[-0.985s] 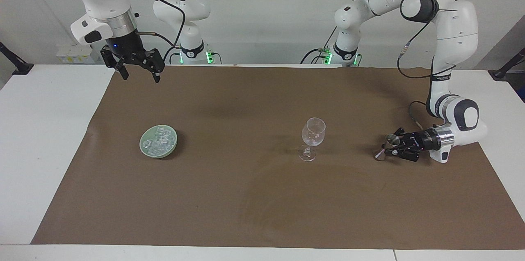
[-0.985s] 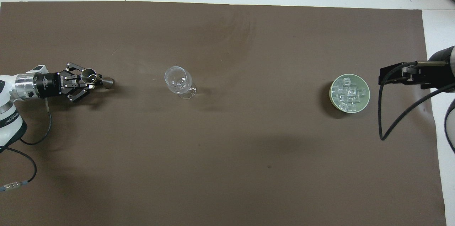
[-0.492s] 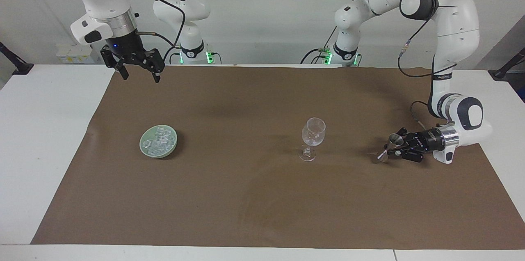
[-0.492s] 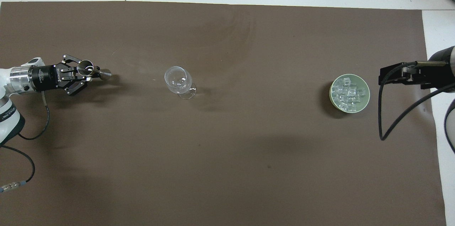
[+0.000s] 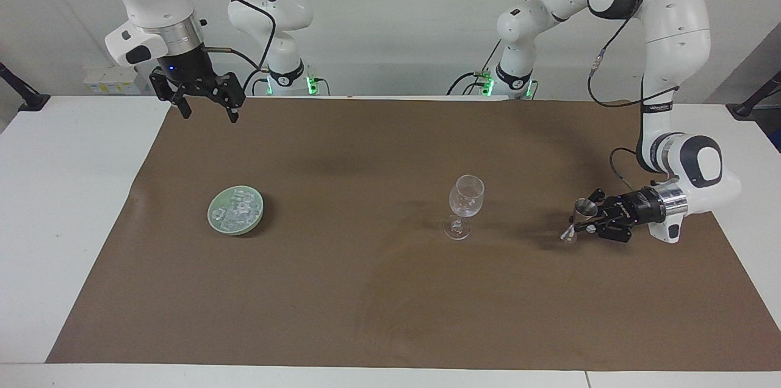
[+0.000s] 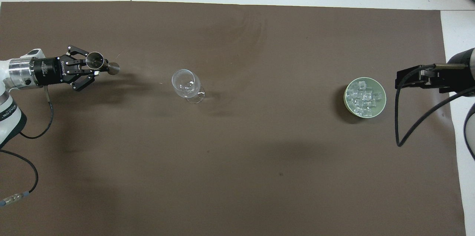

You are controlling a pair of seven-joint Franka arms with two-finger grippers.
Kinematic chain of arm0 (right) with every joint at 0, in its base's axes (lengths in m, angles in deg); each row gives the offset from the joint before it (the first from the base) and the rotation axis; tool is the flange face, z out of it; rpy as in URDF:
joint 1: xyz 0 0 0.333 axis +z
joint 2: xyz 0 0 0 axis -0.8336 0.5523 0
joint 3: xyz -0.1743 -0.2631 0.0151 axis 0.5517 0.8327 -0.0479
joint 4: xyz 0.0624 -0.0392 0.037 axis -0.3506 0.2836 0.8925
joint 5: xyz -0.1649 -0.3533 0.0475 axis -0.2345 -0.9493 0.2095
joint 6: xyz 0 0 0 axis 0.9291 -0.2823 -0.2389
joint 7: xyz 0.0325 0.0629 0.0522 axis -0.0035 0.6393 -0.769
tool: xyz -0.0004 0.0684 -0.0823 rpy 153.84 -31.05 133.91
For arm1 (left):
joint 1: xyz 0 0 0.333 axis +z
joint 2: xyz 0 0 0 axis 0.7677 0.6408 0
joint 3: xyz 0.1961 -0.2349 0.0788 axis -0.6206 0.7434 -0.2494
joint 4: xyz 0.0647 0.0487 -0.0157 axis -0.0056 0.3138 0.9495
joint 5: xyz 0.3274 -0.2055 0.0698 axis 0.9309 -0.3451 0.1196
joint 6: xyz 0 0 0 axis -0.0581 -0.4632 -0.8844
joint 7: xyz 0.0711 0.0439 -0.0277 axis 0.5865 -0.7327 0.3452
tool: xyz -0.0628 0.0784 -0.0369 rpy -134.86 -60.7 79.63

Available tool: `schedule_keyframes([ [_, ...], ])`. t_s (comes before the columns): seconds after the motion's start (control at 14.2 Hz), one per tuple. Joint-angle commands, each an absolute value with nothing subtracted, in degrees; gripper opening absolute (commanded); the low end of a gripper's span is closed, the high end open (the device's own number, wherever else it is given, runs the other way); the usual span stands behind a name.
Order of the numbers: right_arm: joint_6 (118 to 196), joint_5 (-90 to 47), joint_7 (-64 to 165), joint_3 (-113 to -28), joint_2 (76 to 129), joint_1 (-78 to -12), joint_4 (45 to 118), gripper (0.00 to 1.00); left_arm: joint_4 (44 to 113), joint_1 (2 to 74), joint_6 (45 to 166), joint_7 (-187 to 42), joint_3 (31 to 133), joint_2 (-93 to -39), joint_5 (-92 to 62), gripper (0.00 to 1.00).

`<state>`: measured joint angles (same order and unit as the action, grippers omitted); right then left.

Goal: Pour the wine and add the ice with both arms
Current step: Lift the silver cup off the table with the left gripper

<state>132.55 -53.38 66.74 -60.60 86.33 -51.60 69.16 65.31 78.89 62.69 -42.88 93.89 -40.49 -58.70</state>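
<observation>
A brown mat point(image 5: 390, 290) is laid over the white table point(image 5: 67, 205). Toward the left arm's end of the table, the left gripper point(image 5: 578, 224) is held low over the mat, turned sideways so that it points toward the wine glass point(image 5: 465, 205). Its jaws are closed on a small metal jigger point(image 5: 579, 217), which is held tilted, one cup up and the other cup just above the mat. In the overhead view the same jigger point(image 6: 101, 64) is seen at the tips of the left gripper point(image 6: 91, 69), well apart from the wine glass point(image 6: 187, 85).

The wine glass stands upright near the middle of the mat, and it looks empty.

The ice point(image 5: 237, 208) is heaped in a pale green dish point(image 5: 214, 220) toward the right arm's end of the table, well apart from the glass. In the overhead view the ice point(image 6: 364, 97) is seen as clear cubes that fill the dish point(image 6: 380, 108).

The right gripper point(image 5: 206, 108) is raised high over the edge of the mat, and its jaws are open and hold nothing. The right arm waits there.
</observation>
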Motion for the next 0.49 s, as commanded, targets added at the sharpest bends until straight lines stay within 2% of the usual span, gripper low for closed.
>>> schedule_keyframes([
  [0.0, 133.86, -53.07, 65.8, -60.78, 84.97, -52.17, 70.96, 1.0, 66.46, 77.57, 64.88, -41.11, 93.24, -42.51, -60.01, 0.0],
  [0.42, 133.86, -53.07, 65.8, -60.78, 84.97, -52.17, 70.96, 1.0, 67.42, 75.99, 66.38, -40.76, 93.16, -45.41, -60.01, 0.0],
])
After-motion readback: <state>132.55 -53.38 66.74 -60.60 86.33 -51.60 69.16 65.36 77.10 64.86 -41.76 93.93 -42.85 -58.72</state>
